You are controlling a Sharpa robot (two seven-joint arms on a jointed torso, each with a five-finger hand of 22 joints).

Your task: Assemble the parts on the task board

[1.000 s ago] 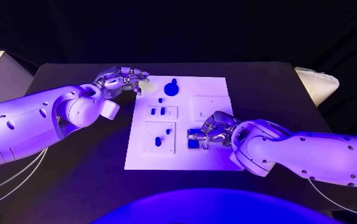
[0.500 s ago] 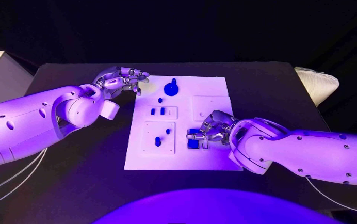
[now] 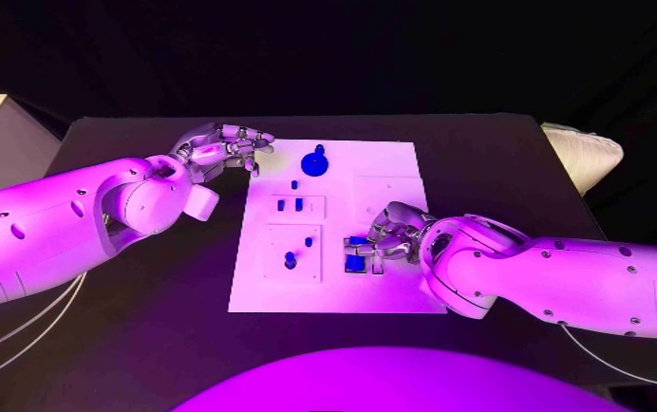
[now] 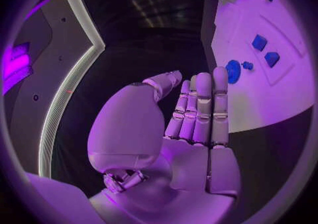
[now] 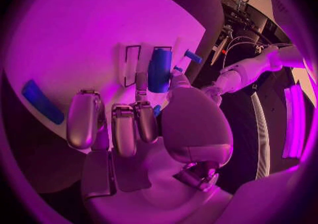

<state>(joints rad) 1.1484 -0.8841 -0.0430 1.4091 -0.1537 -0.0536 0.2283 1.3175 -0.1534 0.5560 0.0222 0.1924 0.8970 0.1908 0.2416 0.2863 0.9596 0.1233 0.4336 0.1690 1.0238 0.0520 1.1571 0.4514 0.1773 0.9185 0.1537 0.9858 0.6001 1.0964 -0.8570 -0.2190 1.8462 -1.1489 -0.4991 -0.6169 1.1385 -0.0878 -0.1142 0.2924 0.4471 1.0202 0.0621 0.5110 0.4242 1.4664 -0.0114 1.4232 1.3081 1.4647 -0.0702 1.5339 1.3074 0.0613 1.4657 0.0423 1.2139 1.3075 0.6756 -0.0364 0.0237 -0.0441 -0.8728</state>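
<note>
Black tabletop (image 3: pixel 137 327) carried the white task board (image 3: pixel 390 160) at its centre as I watched my feed. My left hand (image 3: pixel 219 149) hovered off the board's far left corner, fingers straight, close together, holding nothing. My right hand (image 3: pixel 390 234) sat over the board's near right section, fingers closed around a blue part (image 5: pixel 159 69). Other blue parts (image 3: pixel 313 162) stood in the board's left-side recesses.

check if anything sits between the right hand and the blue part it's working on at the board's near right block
Nothing visible does. In the head view the right hand is already on the blue part on the task board; the right wrist view shows its fingers directly by a blue piece. The left hand is off the board's far left corner.
</note>
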